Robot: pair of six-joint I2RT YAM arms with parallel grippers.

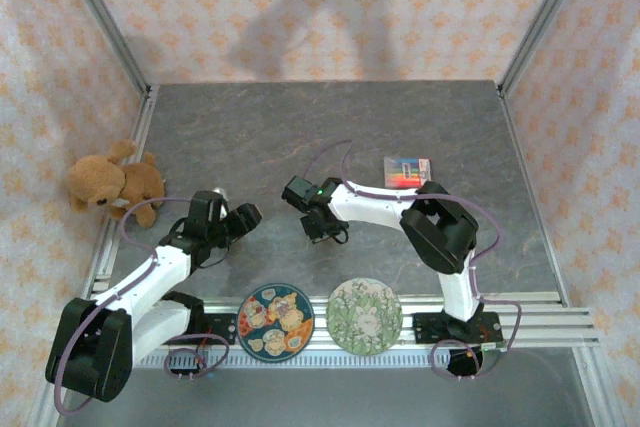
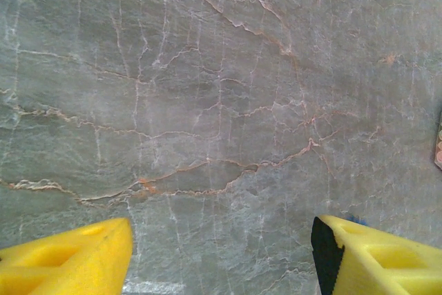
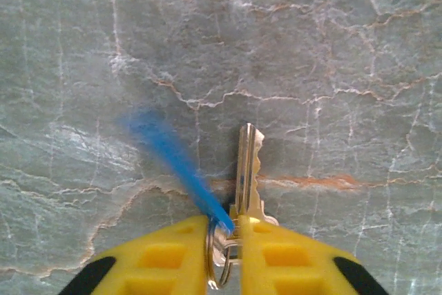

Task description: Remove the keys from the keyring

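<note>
Keyring (image 3: 213, 262) sits pinched in my right pincer (image 3: 224, 231), key (image 3: 246, 164) jutting forward; left pincer (image 2: 221, 241) gapes wide; I'd hold firm and grip the key squarely.

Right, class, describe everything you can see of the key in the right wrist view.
The key is silver and metallic-looking, with one toothed edge on its blade. It points away from the right gripper, blade over the marbled table, where it casts a shadow. Its head sits between the yellow fingers, on the keyring, beside a blurred blue tag.
</note>
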